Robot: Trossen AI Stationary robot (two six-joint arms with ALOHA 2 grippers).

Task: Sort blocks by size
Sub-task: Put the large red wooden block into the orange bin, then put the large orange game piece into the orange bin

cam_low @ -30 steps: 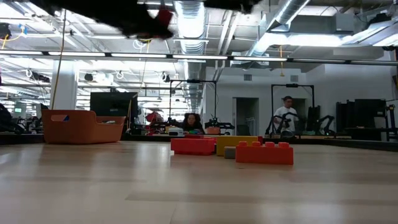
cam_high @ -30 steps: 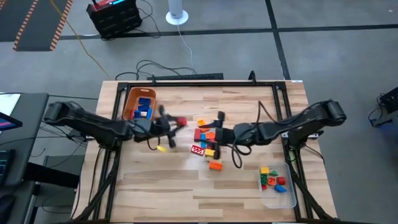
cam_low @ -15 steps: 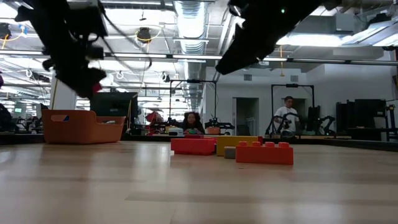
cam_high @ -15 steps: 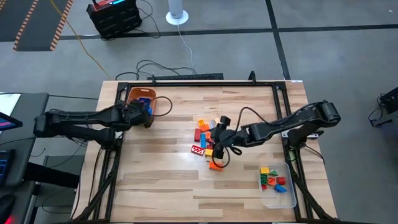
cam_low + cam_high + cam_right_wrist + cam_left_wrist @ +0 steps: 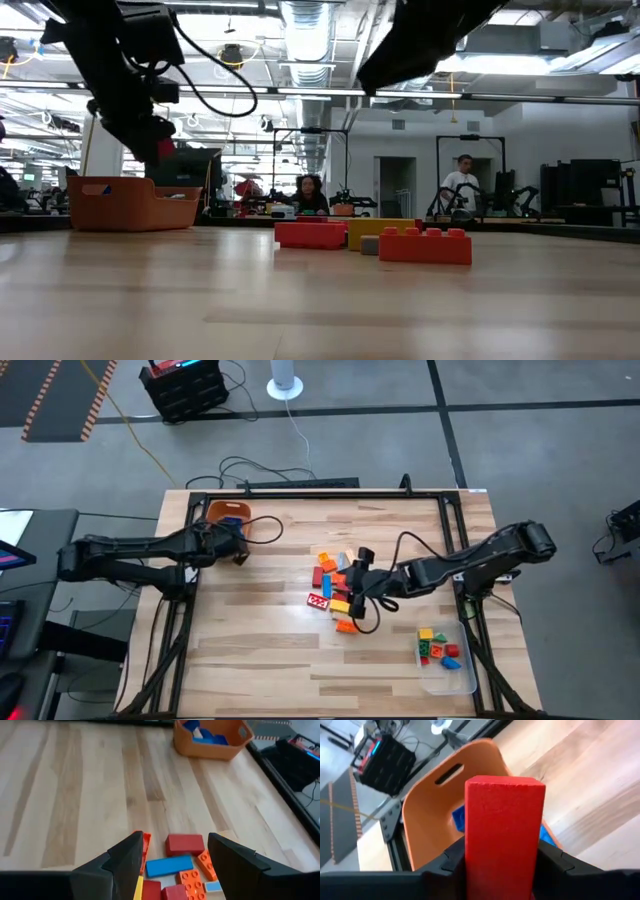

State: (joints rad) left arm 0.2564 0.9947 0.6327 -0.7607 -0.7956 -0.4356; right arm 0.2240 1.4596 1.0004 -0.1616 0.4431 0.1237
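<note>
left gripper (image 5: 502, 865): clamped on a red block (image 5: 503, 830), above the orange bin (image 5: 224, 520) at the table's far-left corner | right gripper (image 5: 172, 855): fingers spread, grasping nothing, over the pile of blocks (image 5: 335, 588) mid-table | tray (image 5: 447, 672): near-right corner, holding small blocks (image 5: 438, 645) | bin: blue blocks (image 5: 207, 732) inside
</note>
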